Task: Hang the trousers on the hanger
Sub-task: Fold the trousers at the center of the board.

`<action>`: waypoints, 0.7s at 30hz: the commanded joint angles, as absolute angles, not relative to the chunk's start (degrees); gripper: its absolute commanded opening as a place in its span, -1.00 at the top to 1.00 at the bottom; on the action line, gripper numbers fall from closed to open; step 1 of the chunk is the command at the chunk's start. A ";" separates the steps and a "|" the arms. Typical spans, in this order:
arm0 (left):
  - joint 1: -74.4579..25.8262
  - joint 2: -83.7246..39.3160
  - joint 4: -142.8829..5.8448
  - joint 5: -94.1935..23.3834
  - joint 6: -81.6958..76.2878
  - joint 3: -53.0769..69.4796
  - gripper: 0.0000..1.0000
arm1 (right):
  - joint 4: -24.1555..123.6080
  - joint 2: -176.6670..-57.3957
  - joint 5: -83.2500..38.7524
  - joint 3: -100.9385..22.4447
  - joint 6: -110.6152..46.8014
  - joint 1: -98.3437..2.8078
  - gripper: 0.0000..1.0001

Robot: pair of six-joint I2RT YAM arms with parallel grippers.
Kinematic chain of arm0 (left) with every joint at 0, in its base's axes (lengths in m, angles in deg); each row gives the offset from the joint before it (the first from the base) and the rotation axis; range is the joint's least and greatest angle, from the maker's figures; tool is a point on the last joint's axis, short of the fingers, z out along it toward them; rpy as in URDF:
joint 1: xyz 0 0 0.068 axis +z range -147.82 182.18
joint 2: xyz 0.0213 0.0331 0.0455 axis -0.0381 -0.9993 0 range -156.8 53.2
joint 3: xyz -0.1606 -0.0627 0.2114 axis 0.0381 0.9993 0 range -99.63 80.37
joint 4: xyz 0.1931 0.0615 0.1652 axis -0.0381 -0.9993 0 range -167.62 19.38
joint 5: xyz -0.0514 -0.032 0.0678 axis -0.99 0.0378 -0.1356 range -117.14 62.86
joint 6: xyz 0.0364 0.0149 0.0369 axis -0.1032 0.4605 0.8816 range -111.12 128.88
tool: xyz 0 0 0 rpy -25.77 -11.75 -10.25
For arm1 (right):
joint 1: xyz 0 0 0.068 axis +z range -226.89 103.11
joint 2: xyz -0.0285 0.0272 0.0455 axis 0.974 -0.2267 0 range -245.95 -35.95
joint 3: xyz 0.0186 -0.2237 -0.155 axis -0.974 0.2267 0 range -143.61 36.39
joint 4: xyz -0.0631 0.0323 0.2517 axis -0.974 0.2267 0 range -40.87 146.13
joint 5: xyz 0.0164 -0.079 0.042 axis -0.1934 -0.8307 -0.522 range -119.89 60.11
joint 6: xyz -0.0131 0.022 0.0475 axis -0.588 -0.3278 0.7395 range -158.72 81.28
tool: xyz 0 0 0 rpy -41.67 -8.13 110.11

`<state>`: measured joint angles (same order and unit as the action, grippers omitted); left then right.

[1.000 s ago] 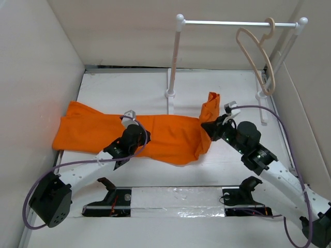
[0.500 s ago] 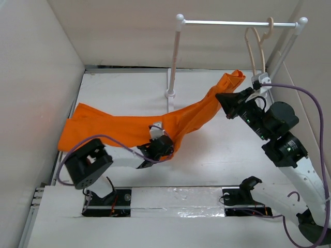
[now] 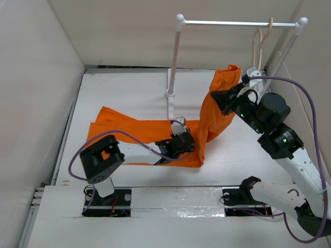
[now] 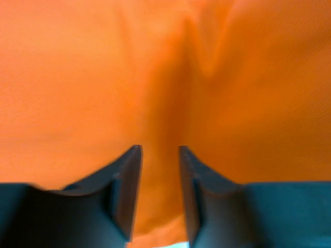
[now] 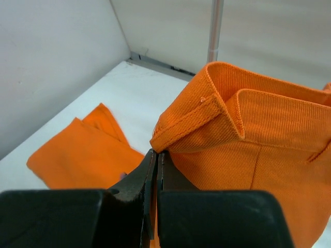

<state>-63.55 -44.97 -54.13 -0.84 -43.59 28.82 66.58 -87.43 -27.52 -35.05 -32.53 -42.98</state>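
Observation:
The orange trousers (image 3: 116, 126) lie with their legs flat on the table, stretching to the left. Their waist end (image 3: 220, 98) is lifted off the table at the right. My right gripper (image 3: 225, 98) is shut on the waistband edge (image 5: 181, 132), its jaws (image 5: 156, 152) pressed together on the fabric. My left gripper (image 3: 186, 145) sits low over the trousers' near edge in the middle, and its fingers (image 4: 159, 150) stand apart with orange cloth (image 4: 155, 77) behind them. The beige hanger (image 3: 257, 44) hangs edge-on from the rod, just above and right of the raised waist.
A white rack with a metal rod (image 3: 232, 22) stands at the back, its left post (image 3: 174, 57) and foot (image 3: 170, 94) close behind the trousers. Its right post (image 3: 282, 54) is by the right arm. White walls (image 3: 36, 77) close in the table.
The left gripper has slid right along the trousers and opened. The right gripper holds the waist up near the hanger. The legs have been dragged right, and the hanger has turned edge-on.

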 commanded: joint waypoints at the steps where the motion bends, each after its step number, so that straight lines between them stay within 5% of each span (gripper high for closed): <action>1: -58.65 -32.10 -57.35 2.65 -43.25 34.46 0.31 | 60.04 -88.59 -26.55 -33.49 -33.27 -41.31 1.00; 10: -41.42 8.14 -68.75 -0.95 -35.35 40.03 0.40 | 57.04 -104.82 -35.42 -40.42 -34.59 -27.95 1.00; 21: -34.03 24.28 -86.00 0.36 -27.43 21.05 0.45 | 51.85 -135.30 -37.10 -61.68 -33.10 -15.56 1.00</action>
<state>-34.31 23.36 -79.84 -0.31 -31.16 22.29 59.83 -130.06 -36.20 -54.29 -33.33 -19.31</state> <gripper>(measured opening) 0.279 0.020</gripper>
